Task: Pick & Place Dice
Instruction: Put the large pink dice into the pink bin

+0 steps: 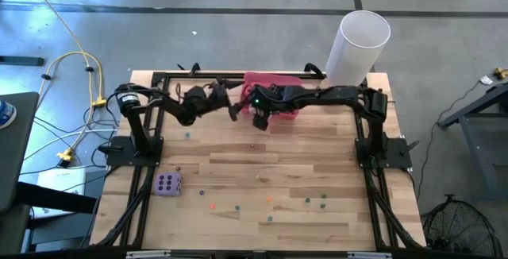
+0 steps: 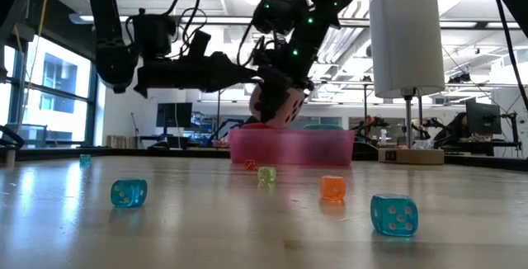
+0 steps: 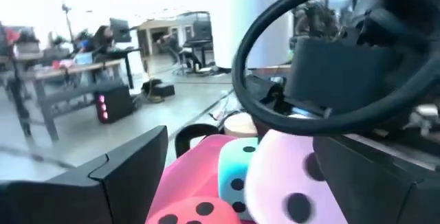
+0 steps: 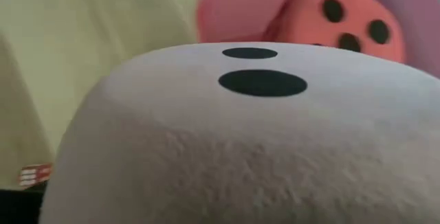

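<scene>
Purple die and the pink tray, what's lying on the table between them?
A few tiny dice in the high view between the purple die and pink tray; only the left arm crosses above.

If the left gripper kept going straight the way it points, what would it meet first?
Probably the pink die held over the pink tray by the right gripper; the left gripper points straight at it, though depth is unclear.
</scene>
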Robot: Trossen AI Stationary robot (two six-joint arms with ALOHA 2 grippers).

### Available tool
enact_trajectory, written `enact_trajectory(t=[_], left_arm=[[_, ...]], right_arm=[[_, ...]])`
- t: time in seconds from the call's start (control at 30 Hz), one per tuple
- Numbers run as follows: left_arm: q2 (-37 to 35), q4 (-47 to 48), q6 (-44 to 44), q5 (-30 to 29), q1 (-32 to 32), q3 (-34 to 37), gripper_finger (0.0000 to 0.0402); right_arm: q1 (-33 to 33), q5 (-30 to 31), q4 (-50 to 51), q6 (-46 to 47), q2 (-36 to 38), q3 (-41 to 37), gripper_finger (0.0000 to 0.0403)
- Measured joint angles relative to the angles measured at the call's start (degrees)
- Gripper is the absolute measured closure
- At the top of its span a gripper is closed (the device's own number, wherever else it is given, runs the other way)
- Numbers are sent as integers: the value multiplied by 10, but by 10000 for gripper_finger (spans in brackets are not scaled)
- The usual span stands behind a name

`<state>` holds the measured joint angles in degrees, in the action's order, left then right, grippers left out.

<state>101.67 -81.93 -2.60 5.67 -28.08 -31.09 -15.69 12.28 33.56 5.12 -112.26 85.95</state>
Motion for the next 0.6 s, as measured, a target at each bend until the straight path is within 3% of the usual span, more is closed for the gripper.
enact_trajectory(t=[0.27,0.6], left_arm=[[0,0,9,50,6,1,49],[1,-4,-7,46,13,-11,49]], right_arm=[[-1,12,-9,-8,0,0,3],[-9,27,-40,-18,0,0,3]])
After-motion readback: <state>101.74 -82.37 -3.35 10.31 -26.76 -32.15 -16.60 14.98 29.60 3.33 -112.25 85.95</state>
